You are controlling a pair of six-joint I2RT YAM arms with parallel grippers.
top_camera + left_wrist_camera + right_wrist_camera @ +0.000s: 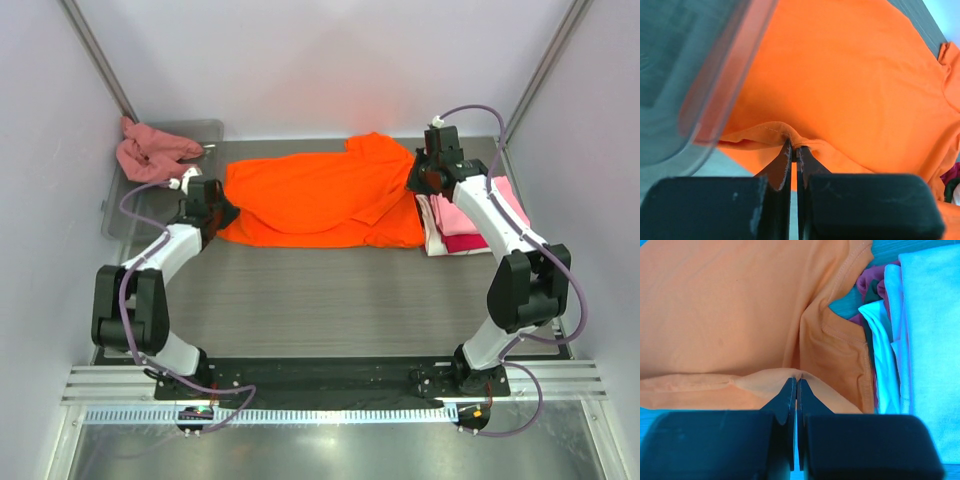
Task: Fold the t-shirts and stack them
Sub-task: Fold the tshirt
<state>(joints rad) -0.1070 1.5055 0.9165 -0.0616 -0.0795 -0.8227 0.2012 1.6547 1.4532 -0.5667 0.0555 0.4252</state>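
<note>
The bright orange t-shirt lies spread across the back of the table, partly folded over itself. My left gripper is shut on its left edge; the left wrist view shows the hem pinched between the fingertips. My right gripper is shut on its right edge, with a fold of orange cloth pinched at the tips. A folded stack with the light pink t-shirt above the crimson red one sits at the right, under my right arm. The dusty salmon-pink t-shirt lies crumpled in the tray.
The clear grey plastic tray stands at the back left, its rim close to my left gripper. The folded stack lies just right of the right gripper. White walls enclose the table on three sides.
</note>
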